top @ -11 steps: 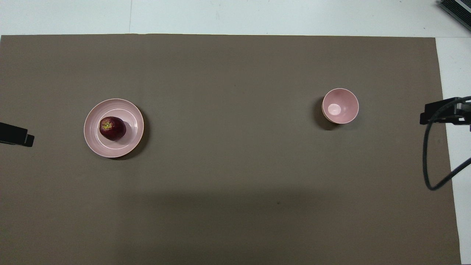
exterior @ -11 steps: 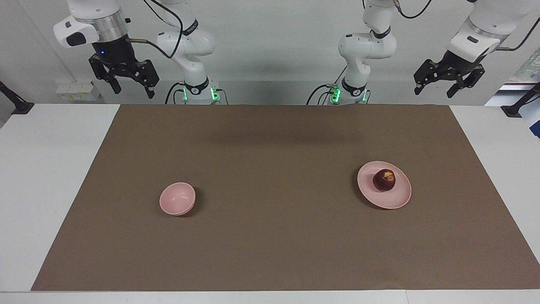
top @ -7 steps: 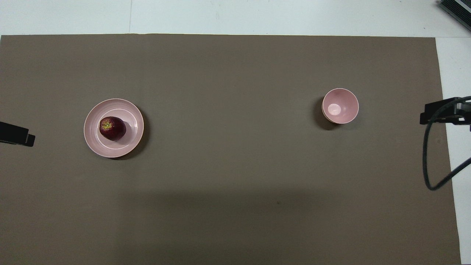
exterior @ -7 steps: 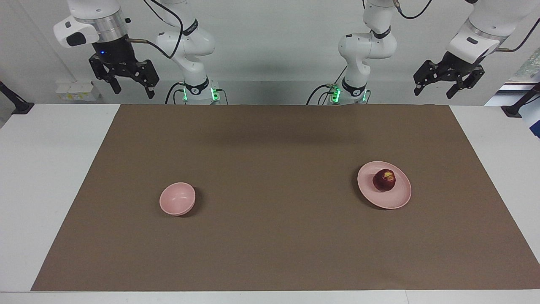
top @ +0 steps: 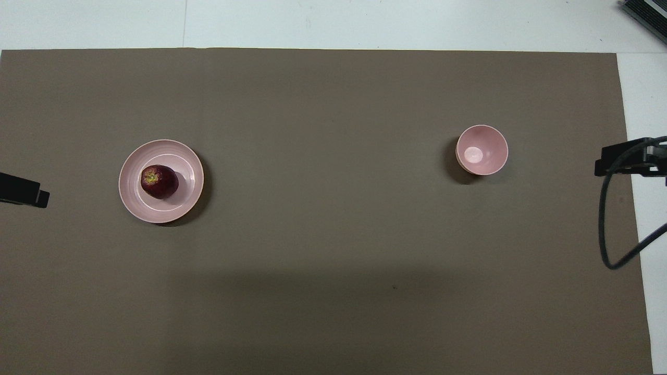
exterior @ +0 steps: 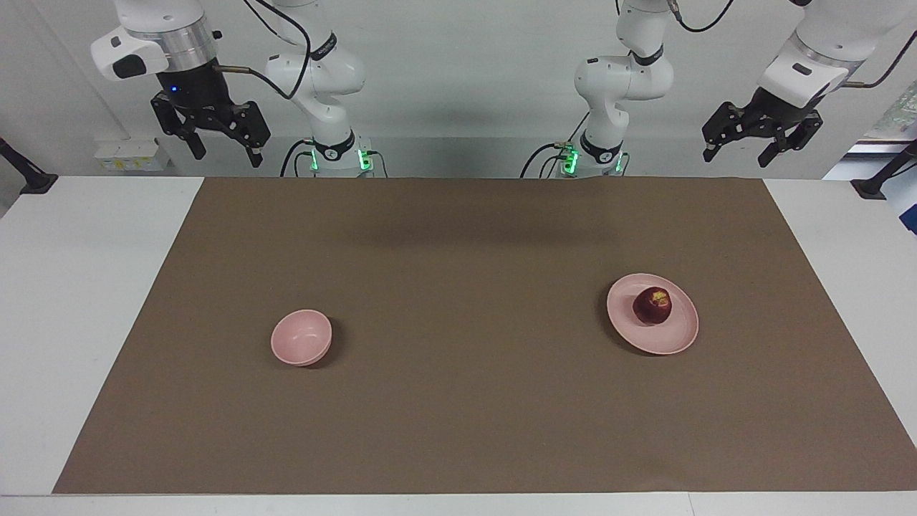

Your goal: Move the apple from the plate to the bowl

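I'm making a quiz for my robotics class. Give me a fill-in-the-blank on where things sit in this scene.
1. The apple sits on the ____.
2. The bowl holds ____.
3. The plate lies toward the ____ arm's end of the table.
4. The left hand and the right hand both hang in the air with fingers ____.

Missing words: plate; nothing; left; open

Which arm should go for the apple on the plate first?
Left, probably. The apple sits on the plate toward the left arm's end of the table, and the left gripper hangs raised at that end, jaws open. The right gripper hangs at the bowl's end.
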You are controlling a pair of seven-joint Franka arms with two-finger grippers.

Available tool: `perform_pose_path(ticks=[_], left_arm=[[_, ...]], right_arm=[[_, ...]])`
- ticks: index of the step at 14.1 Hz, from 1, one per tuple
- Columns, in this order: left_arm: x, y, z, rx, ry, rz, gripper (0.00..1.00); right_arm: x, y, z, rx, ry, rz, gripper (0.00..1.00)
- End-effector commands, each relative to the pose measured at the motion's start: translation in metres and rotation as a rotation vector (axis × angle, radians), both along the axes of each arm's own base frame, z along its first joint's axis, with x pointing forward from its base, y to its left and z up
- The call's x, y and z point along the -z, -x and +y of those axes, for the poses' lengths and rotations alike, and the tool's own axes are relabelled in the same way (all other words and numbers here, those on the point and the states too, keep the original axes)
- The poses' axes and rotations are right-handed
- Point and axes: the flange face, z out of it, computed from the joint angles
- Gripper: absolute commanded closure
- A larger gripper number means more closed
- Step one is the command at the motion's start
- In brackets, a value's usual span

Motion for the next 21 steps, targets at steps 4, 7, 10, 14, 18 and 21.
perform_pose_path(ticks=[4, 7, 10, 14, 18, 21], left_arm=[[-0.003, 0.001, 0.001, 0.01, 0.01, 0.009, 0.0], [-0.003, 0.001, -0.005, 0.02, 0.004, 0.009, 0.0], [-0.004, 0.0, -0.007, 0.024, 0.003, 0.005, 0.0], [0.003, -0.005, -0.012, 0.028, 0.012, 0.013, 0.0], [0.016, -0.017, -0.013, 0.029, 0.012, 0.019, 0.0], [0.033, -0.034, -0.016, 0.026, 0.011, -0.002, 0.0]], right_arm=[[-0.001, 0.001, -0.001, 0.017, -0.009, 0.001, 0.0], [-0.001, 0.001, -0.001, 0.017, -0.009, 0.001, 0.0], [-0.001, 0.001, -0.001, 0.017, -0.009, 0.001, 0.0], [-0.001, 0.001, -0.001, 0.017, -0.009, 0.002, 0.0], [-0.001, 0.001, -0.001, 0.017, -0.009, 0.002, 0.0], [-0.001, 0.001, -0.001, 0.017, -0.009, 0.002, 0.0]])
